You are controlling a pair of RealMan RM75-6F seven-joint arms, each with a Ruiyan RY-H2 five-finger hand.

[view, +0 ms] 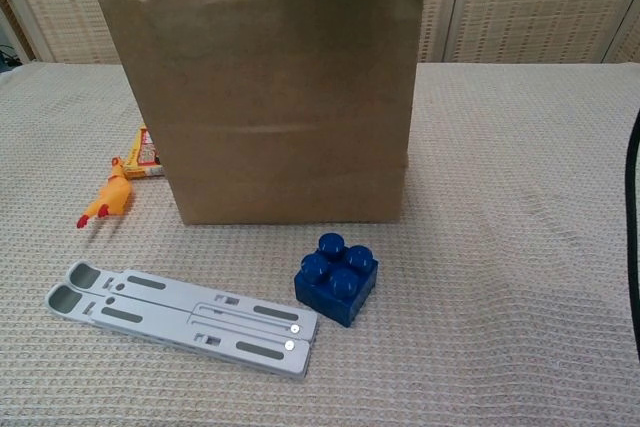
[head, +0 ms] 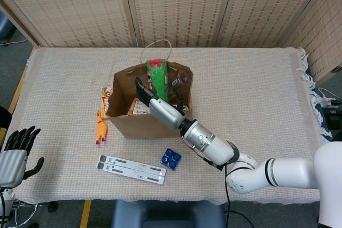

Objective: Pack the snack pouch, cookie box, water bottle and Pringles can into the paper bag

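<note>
Inside the paper bag (head: 152,124), the Pringles can (head: 158,78) has been let go, the last item to settle.

The right hand (head: 160,111) reaches over the bag's front rim with its fingers spread around the green can, which stands nearly upright and mostly below the rim beside a printed box (head: 140,109) and the water bottle; the pouch cannot be made out. To finish well, I judge the hand should be lifted vertically so it does not snag the rim or tip the bag. The left hand (head: 16,153) hangs off the worktop (head: 256,89) edge, fingers apart, holding nothing.
</note>
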